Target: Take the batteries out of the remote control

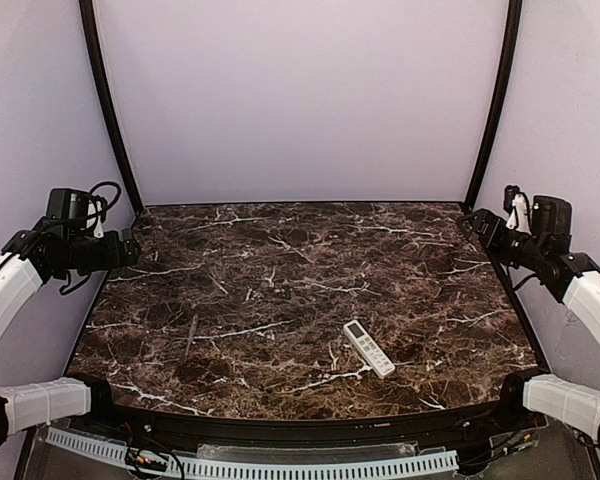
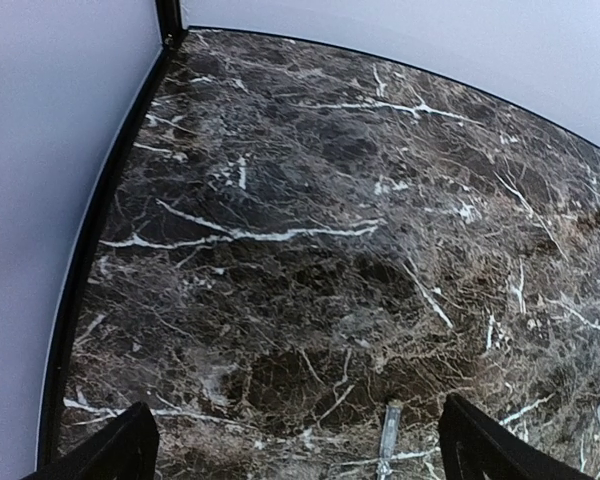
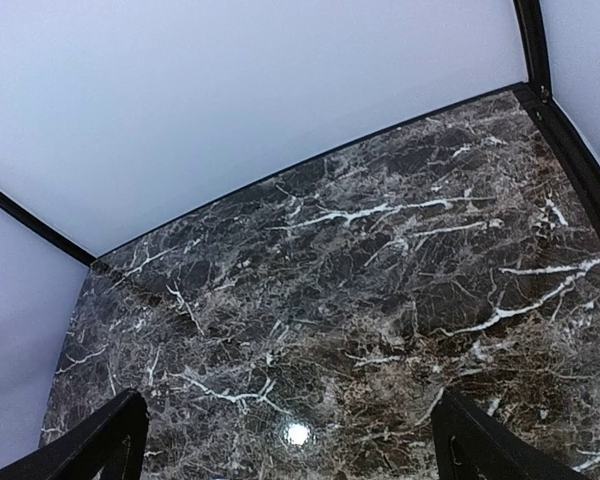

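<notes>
White remote [image 1: 368,348] lies face-up at five o'clock; left gripper [image 2: 298,452] and right gripper [image 3: 285,442] gape empty; flipping may skid it away.

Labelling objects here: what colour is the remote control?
The remote control is white, seen best in the top external view.

Top camera looks down; high wrist cameras overlap on the table [image 1: 280,260].
</notes>
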{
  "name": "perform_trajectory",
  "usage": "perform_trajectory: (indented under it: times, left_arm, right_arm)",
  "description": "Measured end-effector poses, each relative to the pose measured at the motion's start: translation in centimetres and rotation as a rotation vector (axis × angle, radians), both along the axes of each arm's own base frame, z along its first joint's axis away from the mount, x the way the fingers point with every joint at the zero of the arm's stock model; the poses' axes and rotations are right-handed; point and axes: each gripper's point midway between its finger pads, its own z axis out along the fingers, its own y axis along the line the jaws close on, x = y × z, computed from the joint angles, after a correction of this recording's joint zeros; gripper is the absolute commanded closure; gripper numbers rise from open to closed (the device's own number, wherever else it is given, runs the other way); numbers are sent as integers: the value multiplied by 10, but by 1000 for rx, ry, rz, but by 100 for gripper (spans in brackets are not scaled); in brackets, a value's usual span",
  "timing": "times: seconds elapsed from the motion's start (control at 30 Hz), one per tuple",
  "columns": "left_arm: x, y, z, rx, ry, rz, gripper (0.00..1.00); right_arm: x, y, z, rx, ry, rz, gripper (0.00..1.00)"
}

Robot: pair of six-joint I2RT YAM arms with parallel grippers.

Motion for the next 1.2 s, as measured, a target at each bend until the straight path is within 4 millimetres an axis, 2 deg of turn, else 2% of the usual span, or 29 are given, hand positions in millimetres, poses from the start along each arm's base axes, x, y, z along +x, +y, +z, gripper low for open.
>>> perform_trajectory:
  times: [0.17,0.47,0.63,0.87,1.03,1.2]
  left_arm:
    - [-5,-18,-12,-43,42,-104,1]
    - [-10,-35,-22,-93,71,-197,2]
    - [-10,-39,-23,-109,70,-216,2]
    - [-6,-43,-27,-124,82,-230,1]
    - [-6,-46,-29,-134,88,-239,1]
    - [-7,-47,-29,-137,88,-243,2]
  right_arm:
    - [4,-3,-23,-24,107,-8,1]
    - [12,-3,-40,-50,211,4,1]
    - [11,8,-49,-61,268,68,1]
    - [-6,48,-52,-78,296,230,1]
    - [-30,86,-60,-117,333,361,1]
    - [-47,109,-69,-165,360,429,1]
